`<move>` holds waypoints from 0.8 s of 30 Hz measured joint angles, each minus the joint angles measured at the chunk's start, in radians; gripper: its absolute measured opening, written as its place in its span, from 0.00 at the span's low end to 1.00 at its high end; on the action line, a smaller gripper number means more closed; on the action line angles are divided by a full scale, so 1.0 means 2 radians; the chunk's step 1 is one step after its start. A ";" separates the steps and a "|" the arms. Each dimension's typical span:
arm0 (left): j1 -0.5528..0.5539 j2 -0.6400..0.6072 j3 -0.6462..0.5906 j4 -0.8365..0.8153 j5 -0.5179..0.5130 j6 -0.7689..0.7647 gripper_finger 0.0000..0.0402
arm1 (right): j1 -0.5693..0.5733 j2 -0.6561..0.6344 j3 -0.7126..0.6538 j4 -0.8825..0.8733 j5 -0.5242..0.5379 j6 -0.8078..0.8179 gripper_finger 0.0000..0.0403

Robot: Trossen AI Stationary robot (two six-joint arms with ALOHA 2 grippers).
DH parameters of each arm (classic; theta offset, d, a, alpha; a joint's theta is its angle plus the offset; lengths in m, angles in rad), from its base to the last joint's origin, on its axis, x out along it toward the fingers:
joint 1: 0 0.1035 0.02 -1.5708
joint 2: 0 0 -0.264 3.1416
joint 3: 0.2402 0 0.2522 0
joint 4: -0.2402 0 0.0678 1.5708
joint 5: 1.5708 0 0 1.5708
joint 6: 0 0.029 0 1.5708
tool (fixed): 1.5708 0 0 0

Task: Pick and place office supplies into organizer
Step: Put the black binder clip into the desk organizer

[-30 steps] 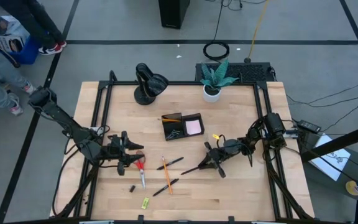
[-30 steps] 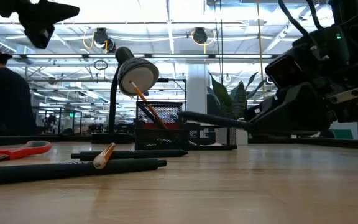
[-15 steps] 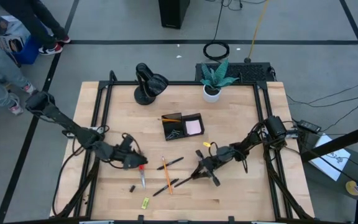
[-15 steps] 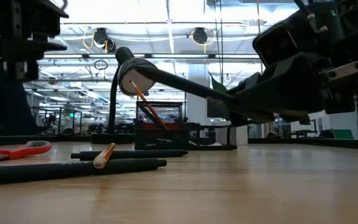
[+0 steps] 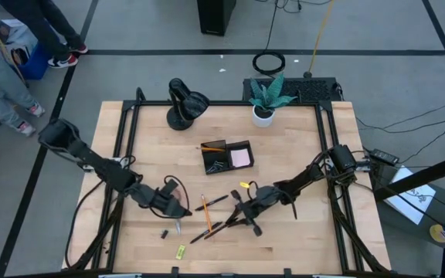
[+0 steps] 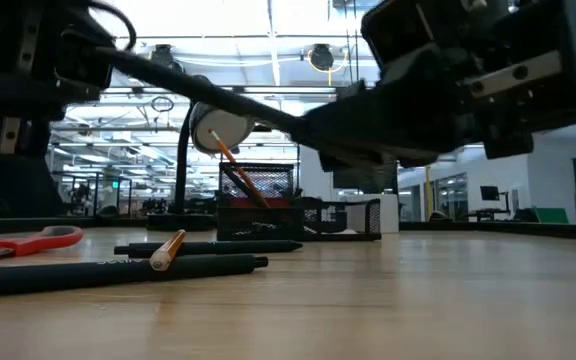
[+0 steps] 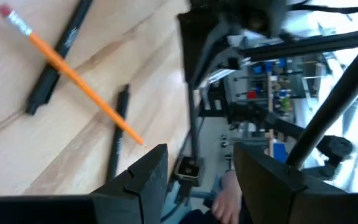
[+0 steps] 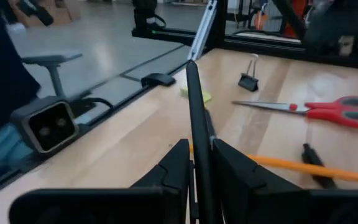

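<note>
Two grippers work the tabletop (image 5: 300, 232): right gripper (image 5: 242, 218) pinches a pen (image 8: 197, 134); left gripper (image 5: 178, 208), fingers apart, hangs above scissors (image 8: 328, 111).

Table (image 5: 284, 131): pale wood, visible grain, smooth satin finish. Frame around it: black metal, matt. Black pens (image 8: 199, 134): matt plastic barrel (faint sheen along edge). Orange pencils (image 7: 73, 73): painted wood, glossy, pink rubber eraser at end. Red-handled scissors (image 8: 328, 111): glossy plastic handles, bright bare-metal blades. Tiny black clips (image 8: 249, 79): dark matt body, shiny wire handles. Pink square sticky-note pad (image 5: 241, 157): paper, matt. Organizer (image 5: 216, 157): black, matt. Gripper fingers (image 7: 146, 180): dark plastic-looking, dull.
</note>
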 joint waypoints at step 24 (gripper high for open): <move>0.000 0.105 0.058 0.008 0.029 -0.038 0.46 | -0.007 0.000 0.045 -0.036 0.040 -0.045 0.13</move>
